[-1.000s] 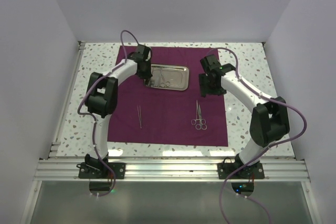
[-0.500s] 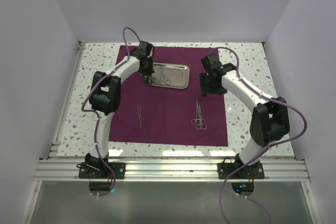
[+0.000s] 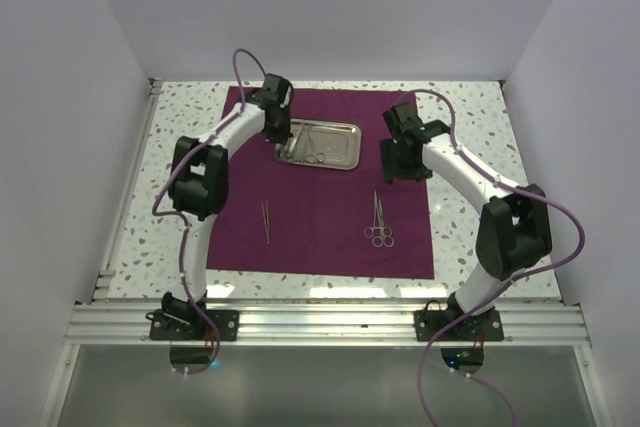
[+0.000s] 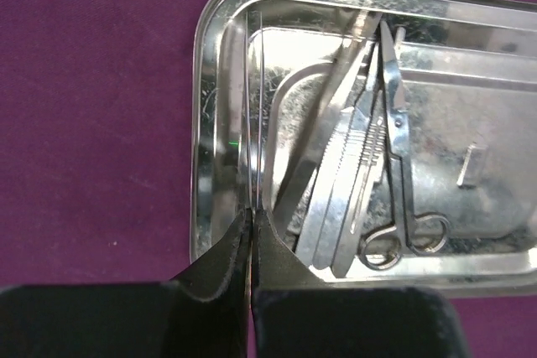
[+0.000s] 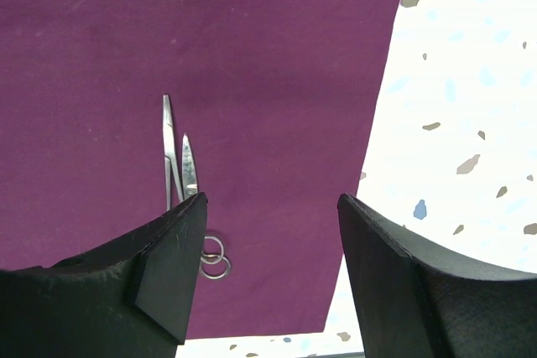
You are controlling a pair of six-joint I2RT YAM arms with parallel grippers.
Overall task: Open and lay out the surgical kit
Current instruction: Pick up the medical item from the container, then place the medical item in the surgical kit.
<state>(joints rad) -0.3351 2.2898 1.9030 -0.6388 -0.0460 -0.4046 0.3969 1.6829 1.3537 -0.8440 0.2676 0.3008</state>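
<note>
You had the maroon cloth (image 3: 330, 247) spread flat on the speckled counter (image 3: 180, 147), with the steel tray (image 3: 349, 161) sitting at its 12 o'clock edge. Your left gripper (image 3: 282, 139) was at the tray's 9 o'clock end. Its jaws were clenched tight at the near tip of a thin silver strip (image 4: 254, 123) running along the tray's left wall (image 4: 201, 123). I could not tell whether the strip was truly gripped. A bundle of forceps (image 4: 348, 182) and a ring-handled clamp (image 4: 401, 182) lay in the tray, just right of the strip. Your right gripper (image 3: 400, 165) hung over the cloth at 3 o'clock of the tray, jaws released and holding nothing. Scissors (image 3: 379, 222) lay on the cloth at 5 o'clock and tweezers (image 3: 266, 222) at 7 o'clock, well apart.
</note>
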